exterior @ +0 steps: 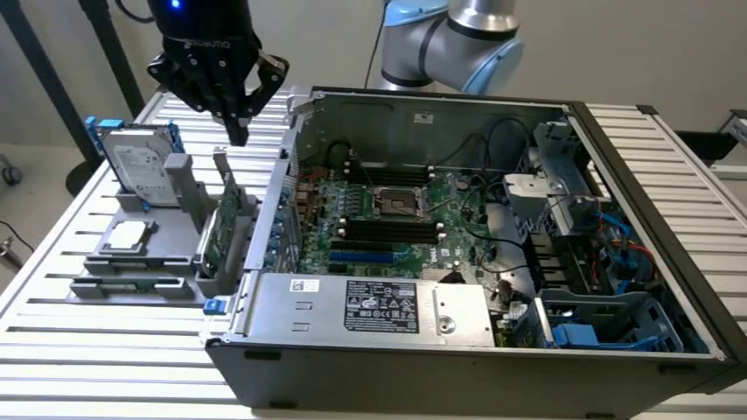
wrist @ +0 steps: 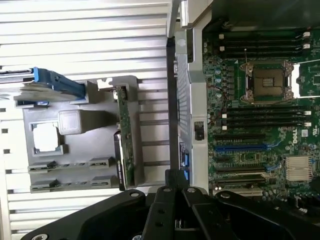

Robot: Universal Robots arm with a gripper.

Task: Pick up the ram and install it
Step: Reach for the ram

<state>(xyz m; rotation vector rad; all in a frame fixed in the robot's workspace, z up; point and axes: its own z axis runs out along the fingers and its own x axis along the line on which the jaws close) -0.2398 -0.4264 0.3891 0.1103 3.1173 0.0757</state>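
My gripper [exterior: 240, 131], fingertips pinched together on nothing, hangs above the grey holder [wrist: 95, 107], where the ram [wrist: 126, 140] appears to stand on edge just beside the open case [exterior: 467, 372]. Light, stiff and brittle, I judge; it is best pinched across its long top edge.

Robotics lab, open computer case [exterior: 467, 372], slatted metal table [exterior: 105, 359], robot arm [exterior: 467, 44]

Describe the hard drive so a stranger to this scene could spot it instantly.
Start at the open computer case; to the exterior view's left of it sits a grey parts holder. The hard drive stands upright at the holder's far end. It is a silver box with blue rails, unlike the green card beside it and the flat square chip before it.
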